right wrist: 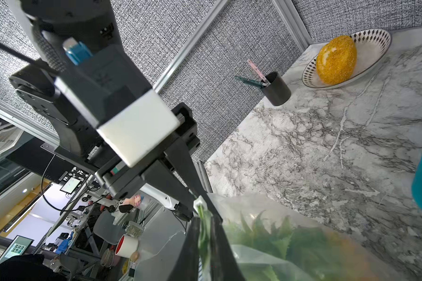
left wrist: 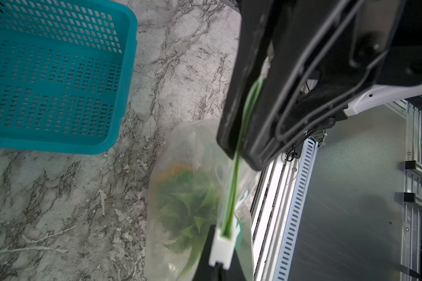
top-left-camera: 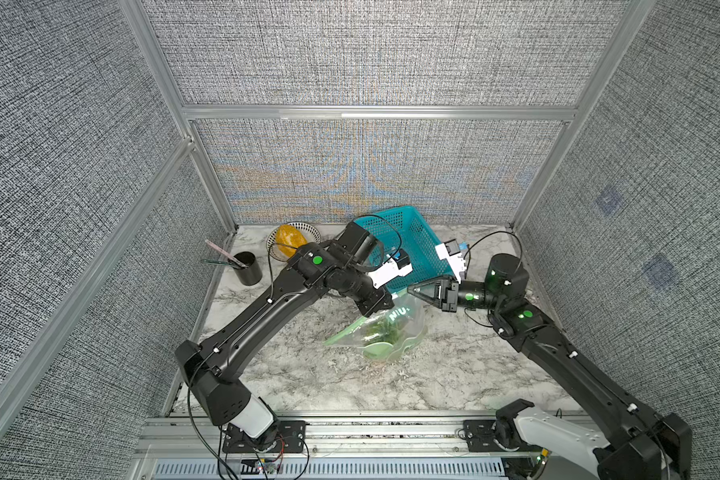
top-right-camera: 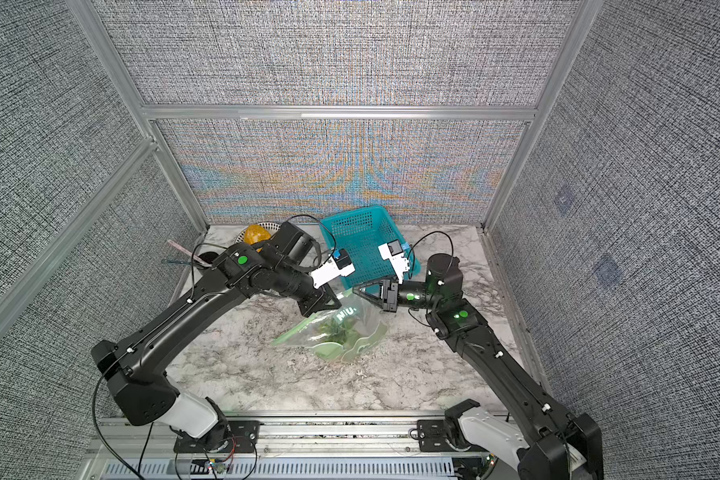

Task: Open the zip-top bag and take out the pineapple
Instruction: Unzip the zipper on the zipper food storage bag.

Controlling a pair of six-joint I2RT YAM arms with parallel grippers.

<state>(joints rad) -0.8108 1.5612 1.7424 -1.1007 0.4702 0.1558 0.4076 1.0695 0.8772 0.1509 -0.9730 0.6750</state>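
Left gripper [left wrist: 238, 155] and right gripper [top-left-camera: 412, 290] both pinch the zip strip [left wrist: 234, 189], nearly tip to tip, the strip's long axis running between them; pineapple [top-left-camera: 385, 332] sits in the bag [top-left-camera: 412, 328] below the fingers, crown up, so the next pull probably runs along the strip.

Clouded, crinkled plastic of the zip-top bag [left wrist: 171, 146] blurs the pineapple [left wrist: 185, 206] to a leaf crown and an orange smear. The teal basket [left wrist: 59, 73] runs off the left wrist view's edge. In a top view, the left arm [top-right-camera: 192, 320] hides part of the bowl [top-right-camera: 272, 227] and the black cup [top-right-camera: 208, 257].
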